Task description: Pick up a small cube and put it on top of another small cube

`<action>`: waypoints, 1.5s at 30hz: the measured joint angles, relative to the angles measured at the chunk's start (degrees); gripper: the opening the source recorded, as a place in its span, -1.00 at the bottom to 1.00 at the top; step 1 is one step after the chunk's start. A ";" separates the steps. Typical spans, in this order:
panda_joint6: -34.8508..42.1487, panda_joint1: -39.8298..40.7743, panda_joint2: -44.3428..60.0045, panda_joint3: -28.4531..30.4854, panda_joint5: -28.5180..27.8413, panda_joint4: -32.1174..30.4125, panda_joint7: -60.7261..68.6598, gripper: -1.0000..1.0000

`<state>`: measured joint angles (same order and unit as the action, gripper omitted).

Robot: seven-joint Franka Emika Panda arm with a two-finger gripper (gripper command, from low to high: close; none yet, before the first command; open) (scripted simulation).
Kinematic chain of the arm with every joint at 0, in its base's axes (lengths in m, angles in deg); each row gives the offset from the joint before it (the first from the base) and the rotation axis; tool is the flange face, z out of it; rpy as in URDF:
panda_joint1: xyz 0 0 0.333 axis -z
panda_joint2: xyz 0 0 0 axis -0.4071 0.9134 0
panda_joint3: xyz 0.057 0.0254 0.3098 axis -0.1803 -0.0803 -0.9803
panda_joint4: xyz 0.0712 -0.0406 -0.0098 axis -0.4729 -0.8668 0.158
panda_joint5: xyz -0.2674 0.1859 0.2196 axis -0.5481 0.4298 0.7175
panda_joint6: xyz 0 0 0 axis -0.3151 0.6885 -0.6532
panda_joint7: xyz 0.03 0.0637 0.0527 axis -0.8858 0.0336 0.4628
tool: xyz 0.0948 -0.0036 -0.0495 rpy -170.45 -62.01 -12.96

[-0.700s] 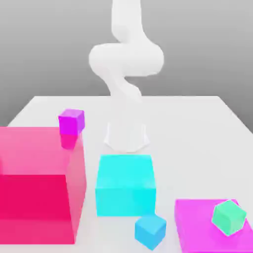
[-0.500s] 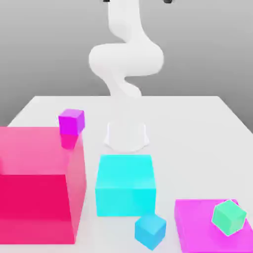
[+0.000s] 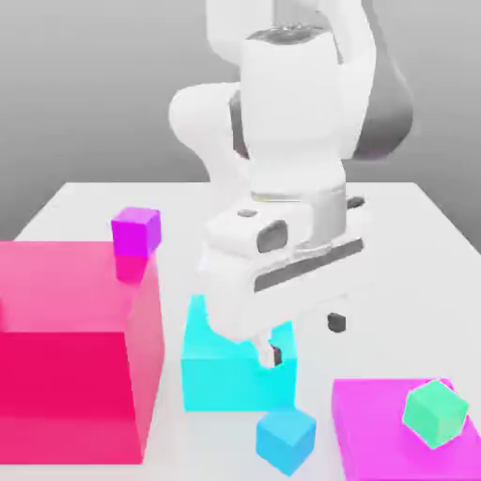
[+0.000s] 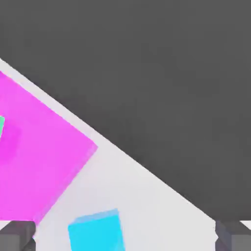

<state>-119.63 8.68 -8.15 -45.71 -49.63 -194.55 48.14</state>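
The small sky-blue cube (image 3: 287, 440) is seen on the pale counter (image 3: 413, 282), below the end effector (image 3: 304, 339) in the exterior view and apart from it. The end effector is held above the counter with its two fingers spread wide, and nothing is gripped between them; in the hand view, part of the cube's top and one side can be seen in the space between the fingertips. Just beside the cube, the big cyan block (image 3: 235, 380) is partly covered by the end effector in the exterior view, one fingertip being seen against its front. Toward the exterior view's right from the end effector, a flat magenta slab (image 3: 376, 432) is laid on the counter, and a small green cube (image 3: 435, 413) is borne on it, turned at an angle. Toward the exterior view's left, well apart from the end effector, a large crimson block (image 3: 61, 395) is placed, with a small purple cube (image 3: 136, 231) set on its top near the far corner. The white arm (image 3: 291, 113) is seen bent above the end effector.
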 joint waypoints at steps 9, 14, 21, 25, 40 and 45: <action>-12.19 1.99 17.91 -2.77 -0.35 -0.20 5.83 -1.00; -12.06 2.00 17.90 -2.78 -0.42 -0.19 5.76 -1.00; -4.99 0.95 9.26 -0.99 -3.27 -1.74 3.73 -1.00; 3.92 5.17 5.77 3.46 -2.53 4.30 2.70 -1.00; 36.64 26.31 -8.33 17.37 -8.85 22.84 -27.01 -1.00; 30.33 27.11 -6.27 18.12 -8.10 18.48 -28.76 1.00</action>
<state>-89.30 35.79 -14.42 -27.59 -57.73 -176.07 19.38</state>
